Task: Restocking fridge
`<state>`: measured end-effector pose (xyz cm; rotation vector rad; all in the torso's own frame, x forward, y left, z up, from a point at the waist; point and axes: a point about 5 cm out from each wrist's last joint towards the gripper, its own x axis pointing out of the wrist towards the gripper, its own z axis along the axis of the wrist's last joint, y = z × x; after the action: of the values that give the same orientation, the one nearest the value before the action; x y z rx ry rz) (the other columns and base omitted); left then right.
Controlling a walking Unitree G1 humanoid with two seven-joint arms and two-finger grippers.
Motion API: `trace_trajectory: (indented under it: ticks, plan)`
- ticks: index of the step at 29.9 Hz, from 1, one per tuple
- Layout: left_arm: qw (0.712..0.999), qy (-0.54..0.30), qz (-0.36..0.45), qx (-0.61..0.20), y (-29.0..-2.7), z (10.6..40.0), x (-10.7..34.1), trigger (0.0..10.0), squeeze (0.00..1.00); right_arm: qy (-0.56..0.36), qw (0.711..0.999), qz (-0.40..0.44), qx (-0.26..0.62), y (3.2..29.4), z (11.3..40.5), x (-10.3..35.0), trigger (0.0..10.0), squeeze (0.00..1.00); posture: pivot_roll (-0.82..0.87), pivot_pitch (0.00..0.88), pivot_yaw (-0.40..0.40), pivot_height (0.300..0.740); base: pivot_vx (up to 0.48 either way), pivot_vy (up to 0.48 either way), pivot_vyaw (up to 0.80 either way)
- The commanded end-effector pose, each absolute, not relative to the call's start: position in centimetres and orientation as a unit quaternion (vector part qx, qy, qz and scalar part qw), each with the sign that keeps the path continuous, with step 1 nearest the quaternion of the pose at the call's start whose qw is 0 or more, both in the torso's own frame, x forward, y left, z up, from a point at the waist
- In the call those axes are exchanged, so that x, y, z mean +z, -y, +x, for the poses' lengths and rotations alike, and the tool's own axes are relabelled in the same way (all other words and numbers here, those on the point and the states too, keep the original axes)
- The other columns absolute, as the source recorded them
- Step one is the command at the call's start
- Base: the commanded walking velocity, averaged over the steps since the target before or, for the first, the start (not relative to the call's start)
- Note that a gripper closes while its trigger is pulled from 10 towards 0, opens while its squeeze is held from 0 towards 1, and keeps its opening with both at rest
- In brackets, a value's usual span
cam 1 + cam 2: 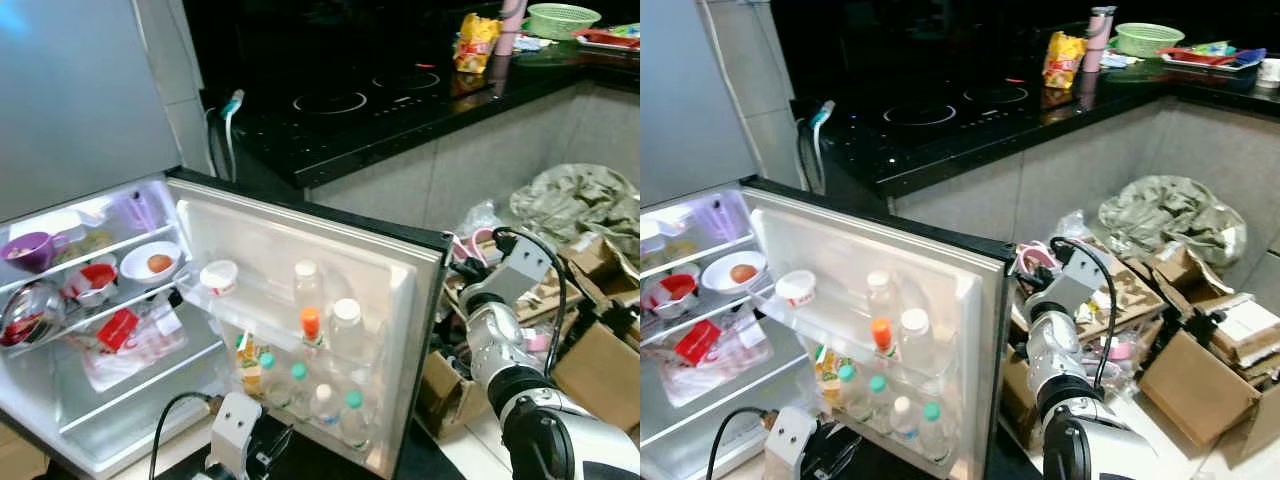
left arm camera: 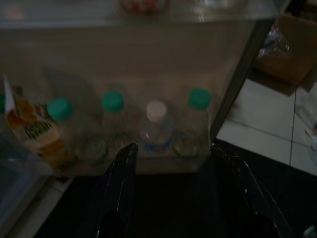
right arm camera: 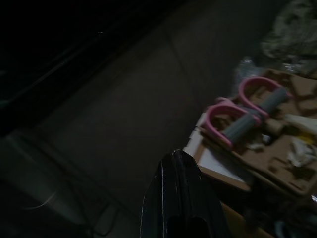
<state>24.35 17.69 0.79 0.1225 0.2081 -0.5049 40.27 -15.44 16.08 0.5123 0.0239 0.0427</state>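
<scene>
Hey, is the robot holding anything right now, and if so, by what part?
Nothing is held. The left gripper is open, empty, facing the bottles in the fridge door. The right gripper is shut on nothing.

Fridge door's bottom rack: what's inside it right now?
The bottom rack holds three green-capped bottles, one white-capped bottle and a juice carton. Their lower halves sit behind the frosted rail. The open left hand faces them.
</scene>
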Motion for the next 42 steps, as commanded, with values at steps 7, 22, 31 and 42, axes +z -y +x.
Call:
trace_trajectory:
  ticks: [7,22,31,42]
  plan:
    - [0.971,-0.192,0.087,-0.115,-21.3,22.1,-2.0,10.0,0.00,-0.022,0.935,0.222,0.276,9.1,39.1,15.6,10.0,0.00,0.00,0.126,0.051,0.740,0.000,0.000,0.00]
    - [0.876,-0.332,0.015,0.350,-31.5,12.0,-5.5,10.0,0.00,-0.173,0.753,0.297,0.561,8.8,28.7,7.0,10.0,0.00,-0.01,0.133,0.044,0.740,0.000,0.000,0.00]
    - [0.852,-0.349,-0.011,0.391,-31.4,11.5,-6.1,10.0,0.00,-0.249,0.863,0.271,0.345,12.6,28.8,1.5,10.0,0.00,-0.01,0.134,0.046,0.740,0.000,0.000,0.00]
    - [0.847,-0.334,-0.045,0.410,-31.0,12.3,-6.0,10.0,0.00,-0.428,0.902,0.030,0.052,21.0,23.1,-4.8,10.0,0.00,0.01,0.132,0.039,0.740,0.000,0.000,0.00]
